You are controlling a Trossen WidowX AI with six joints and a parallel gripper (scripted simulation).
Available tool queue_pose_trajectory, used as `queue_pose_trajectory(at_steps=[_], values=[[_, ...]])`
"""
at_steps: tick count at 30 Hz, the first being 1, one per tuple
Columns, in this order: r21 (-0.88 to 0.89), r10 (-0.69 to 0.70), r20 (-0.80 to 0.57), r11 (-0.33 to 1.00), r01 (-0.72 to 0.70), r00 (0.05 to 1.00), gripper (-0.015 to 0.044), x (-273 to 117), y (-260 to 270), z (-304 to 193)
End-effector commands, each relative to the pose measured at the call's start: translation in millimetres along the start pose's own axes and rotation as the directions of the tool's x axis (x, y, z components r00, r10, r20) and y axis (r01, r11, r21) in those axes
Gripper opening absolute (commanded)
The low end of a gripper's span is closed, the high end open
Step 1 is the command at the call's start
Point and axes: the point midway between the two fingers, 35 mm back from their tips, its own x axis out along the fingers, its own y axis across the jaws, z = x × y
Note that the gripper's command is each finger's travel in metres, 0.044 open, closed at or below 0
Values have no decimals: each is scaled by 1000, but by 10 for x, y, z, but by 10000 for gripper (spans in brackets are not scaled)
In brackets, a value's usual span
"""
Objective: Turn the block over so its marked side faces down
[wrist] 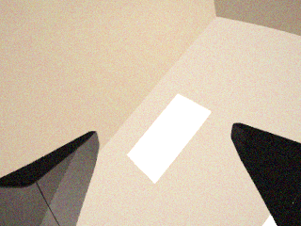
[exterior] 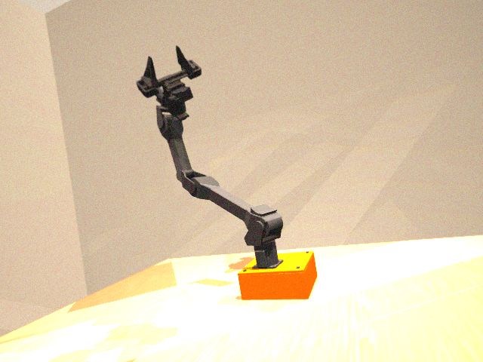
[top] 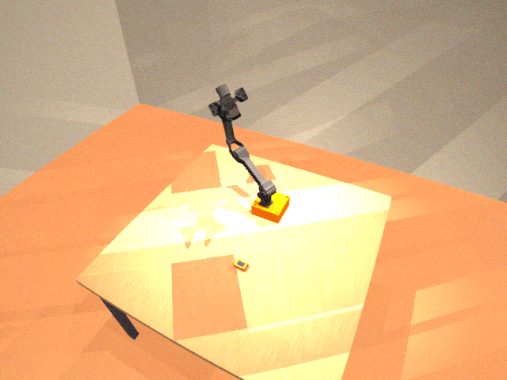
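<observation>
The block [top: 241, 264] is small and orange-yellow, with a dark blue-grey mark on its upward face. It lies flat on the table [top: 310, 278] in the top view, at the corner of a shadow patch. It does not show in the exterior view or in the wrist view. My gripper [top: 227, 101] [exterior: 163, 51] [wrist: 166, 134] is wide open and empty. It is raised high above the table, far from the block, with its fingers pointing upward. The wrist view shows only walls, ceiling and a bright white panel between the fingers.
The arm stands on an orange-yellow base box [top: 270, 207] [exterior: 278, 286], which sits between the block and the table's far edge in the top view. Shadow patches and bright light cross the table top.
</observation>
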Motion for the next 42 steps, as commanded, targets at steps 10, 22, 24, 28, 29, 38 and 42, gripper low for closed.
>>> queue_pose_trajectory(at_steps=[10, 22, 24, 28, 29, 38, 42], values=[[230, 75, 224, 965, -128, 972, 440, 892, -729, 760], [529, 282, 538, 621, -578, 795, 440, 2059, -854, 2384], [553, 327, 576, 518, -652, 749, 440, 2200, -746, 2661], [583, 413, 642, 283, -762, 645, 440, 2418, -453, 3196], [587, 431, 656, 225, -778, 620, 440, 2454, -374, 3313], [498, 531, 774, -172, -850, 346, 440, 2534, 365, 4398], [489, 561, 800, -403, -774, 213, 440, 2451, 731, 4777]])
